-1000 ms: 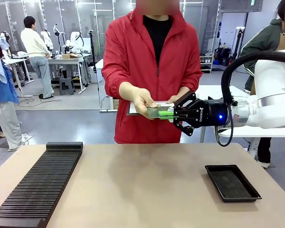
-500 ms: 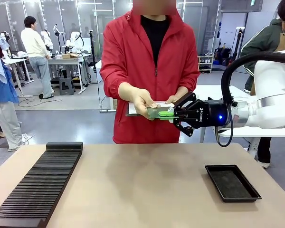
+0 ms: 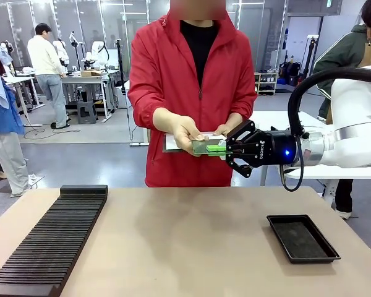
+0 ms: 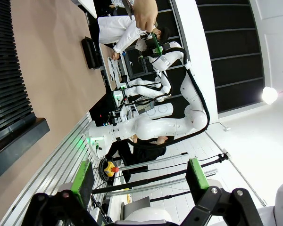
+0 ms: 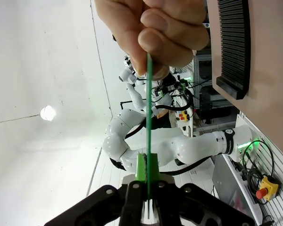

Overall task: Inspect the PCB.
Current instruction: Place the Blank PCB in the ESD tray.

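Right gripper (image 3: 226, 148) clamps thin green rectangular PCB (image 3: 202, 146); person's hand (image 3: 187, 132) pinches its left end. Opposing pulls may flex it. Left gripper (image 4: 139, 175) gapes wide, empty.

Person's torso drifts sideways
The person's red jacket (image 3: 191, 93) has slid a little the way the fingers of the right gripper (image 3: 226, 149) point, its sleeve edge drawing back from above the gripper's wrist end.
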Robot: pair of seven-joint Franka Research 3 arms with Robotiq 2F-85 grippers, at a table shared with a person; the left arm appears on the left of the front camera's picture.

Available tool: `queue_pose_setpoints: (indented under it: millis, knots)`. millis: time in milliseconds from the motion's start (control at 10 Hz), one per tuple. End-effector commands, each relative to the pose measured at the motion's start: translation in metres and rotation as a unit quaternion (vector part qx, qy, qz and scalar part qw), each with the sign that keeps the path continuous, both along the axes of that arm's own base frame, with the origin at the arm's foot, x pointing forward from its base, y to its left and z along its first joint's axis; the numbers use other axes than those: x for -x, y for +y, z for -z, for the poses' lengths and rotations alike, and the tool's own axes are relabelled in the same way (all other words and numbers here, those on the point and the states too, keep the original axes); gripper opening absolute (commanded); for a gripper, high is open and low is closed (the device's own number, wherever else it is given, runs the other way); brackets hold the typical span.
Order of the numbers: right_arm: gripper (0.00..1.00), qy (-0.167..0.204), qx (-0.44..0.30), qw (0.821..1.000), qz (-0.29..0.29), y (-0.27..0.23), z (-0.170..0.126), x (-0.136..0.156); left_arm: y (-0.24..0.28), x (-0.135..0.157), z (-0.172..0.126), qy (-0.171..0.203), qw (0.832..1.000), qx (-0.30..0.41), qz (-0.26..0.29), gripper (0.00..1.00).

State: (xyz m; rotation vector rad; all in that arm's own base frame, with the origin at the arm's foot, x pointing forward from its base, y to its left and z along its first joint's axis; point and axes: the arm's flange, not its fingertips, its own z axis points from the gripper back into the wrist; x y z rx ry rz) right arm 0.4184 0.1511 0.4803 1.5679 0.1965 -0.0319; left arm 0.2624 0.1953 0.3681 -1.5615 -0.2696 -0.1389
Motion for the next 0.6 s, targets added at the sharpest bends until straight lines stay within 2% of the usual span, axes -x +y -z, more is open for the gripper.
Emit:
queue_pose_setpoints:
  millis: [0, 500]
  knots:
    - [0.00, -0.003, 0.001, 1.000, -0.001, 0.0006, -0.0025, 0.0010, 0.0022, 0.0006, -0.0010, 0.000, 1.000, -0.003, 0.001, 1.00]
    - [0.00, -0.003, 0.001, 1.000, -0.001, 0.0006, -0.0025, 0.0010, 0.0022, 0.0006, -0.0010, 0.000, 1.000, -0.003, 0.001, 1.00]
